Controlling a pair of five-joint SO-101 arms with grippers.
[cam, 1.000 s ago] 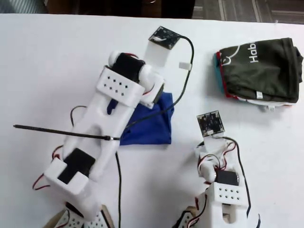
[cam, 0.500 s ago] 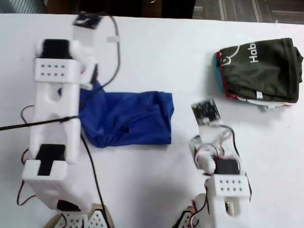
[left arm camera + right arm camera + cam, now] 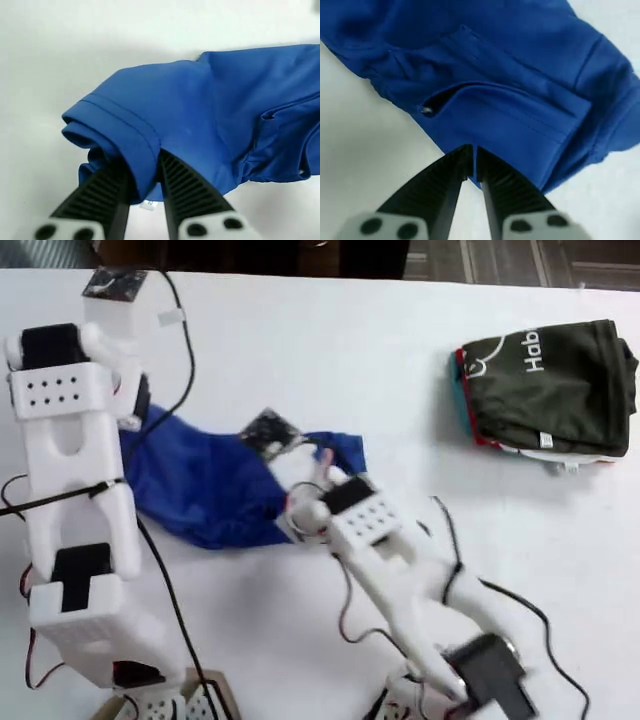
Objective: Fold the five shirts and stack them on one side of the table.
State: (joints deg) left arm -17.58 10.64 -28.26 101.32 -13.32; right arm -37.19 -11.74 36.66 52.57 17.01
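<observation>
Currently the blue shirt point(image 3: 200, 490) lies crumpled and stretched across the left centre of the white table point(image 3: 330, 330), and both arms are at it. The left arm stands along the left edge of the frame. The left gripper point(image 3: 145, 172) is clenched on a folded, hemmed edge at the left end of the shirt, and the cloth bulges up between its black ribbed fingers point(image 3: 187, 192). The right arm comes up from the bottom centre of the frame and leans to the upper left, so its end is over the right part of the shirt. The right gripper point(image 3: 471, 155) has its fingers pressed together, and the tips touch the border of the blue cloth, next to a seam and a small open fold. Whether any cloth is caught between them, I cannot tell. At the upper right of the table, well apart from the blue shirt, rests a stack of folded shirts point(image 3: 545, 390) with a dark green one on top.
</observation>
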